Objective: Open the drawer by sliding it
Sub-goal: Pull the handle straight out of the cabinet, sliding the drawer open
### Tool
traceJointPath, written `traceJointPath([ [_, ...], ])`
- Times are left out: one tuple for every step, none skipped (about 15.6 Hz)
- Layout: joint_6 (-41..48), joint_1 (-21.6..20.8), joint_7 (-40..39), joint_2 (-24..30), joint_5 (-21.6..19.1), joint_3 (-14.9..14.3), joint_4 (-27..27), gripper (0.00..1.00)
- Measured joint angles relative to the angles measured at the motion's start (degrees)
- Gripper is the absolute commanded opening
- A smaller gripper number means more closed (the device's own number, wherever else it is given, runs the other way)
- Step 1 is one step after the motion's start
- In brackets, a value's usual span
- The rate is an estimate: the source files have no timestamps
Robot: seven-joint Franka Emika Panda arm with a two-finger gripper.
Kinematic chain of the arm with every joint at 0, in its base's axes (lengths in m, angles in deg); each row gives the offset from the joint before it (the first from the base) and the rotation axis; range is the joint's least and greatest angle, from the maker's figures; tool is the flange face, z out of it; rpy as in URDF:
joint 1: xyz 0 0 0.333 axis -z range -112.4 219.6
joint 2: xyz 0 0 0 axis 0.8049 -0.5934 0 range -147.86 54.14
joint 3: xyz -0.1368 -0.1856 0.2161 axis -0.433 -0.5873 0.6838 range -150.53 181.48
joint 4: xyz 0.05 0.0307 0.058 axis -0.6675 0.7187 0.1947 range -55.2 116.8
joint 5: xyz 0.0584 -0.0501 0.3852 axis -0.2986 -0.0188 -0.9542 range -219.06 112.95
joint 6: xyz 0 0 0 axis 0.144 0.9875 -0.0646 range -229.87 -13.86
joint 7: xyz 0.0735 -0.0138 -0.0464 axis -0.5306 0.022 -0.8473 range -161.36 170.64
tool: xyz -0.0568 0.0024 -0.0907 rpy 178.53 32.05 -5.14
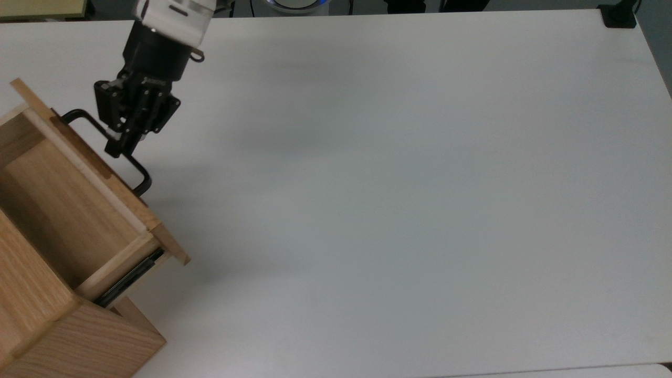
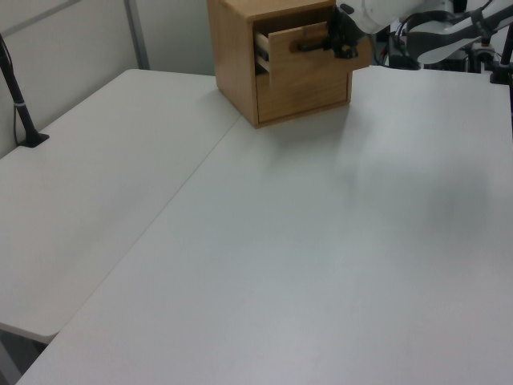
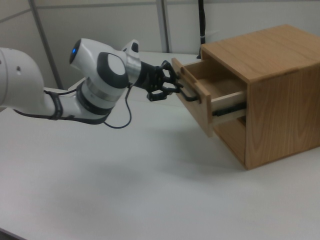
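Note:
The drawer (image 1: pixel 63 210) is the upper one of a light wood cabinet (image 1: pixel 79 341) at the top view's lower left. It stands slid well out, its empty inside showing and a black side rail (image 1: pixel 131 281) exposed. My gripper (image 1: pixel 116 148) is shut on the drawer's black bar handle (image 1: pixel 139 176), at about the middle of the bar. In the left view the drawer front (image 2: pixel 309 64) juts from the cabinet (image 2: pixel 232 48) with the gripper (image 2: pixel 341 44) at the handle. The right view shows the gripper (image 3: pixel 172 91) holding the handle (image 3: pixel 186 96) in front of the tilted-looking front panel (image 3: pixel 195 102).
A second drawer (image 2: pixel 309 96) sits shut below the open one. The white table (image 1: pixel 394 184) stretches wide to the top view's right. A black clamp (image 1: pixel 619 16) sits on its far corner, and a black post (image 2: pixel 20 104) stands at the left view's left.

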Motion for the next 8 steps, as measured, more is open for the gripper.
traceJointPath([
  [0.67,-0.56,0.62,0.93,0.03,-0.01,0.98,0.0],
  [1.37,-1.17,1.06,1.72,0.04,-0.01,1.77,0.0],
  [2.22,-1.79,1.51,2.34,0.05,-0.01,2.38,0.0],
  [3.08,-2.46,1.82,2.89,0.05,-0.01,2.88,0.0],
  [3.77,-3.01,2.13,3.29,0.05,0.0,3.21,0.0],
  [4.36,-3.48,2.56,3.55,0.05,0.0,3.45,0.0],
  [4.75,-3.8,2.94,3.74,0.05,0.01,3.61,0.0],
  [4.98,-4.05,3.25,3.91,0.05,0.01,3.75,0.0],
])
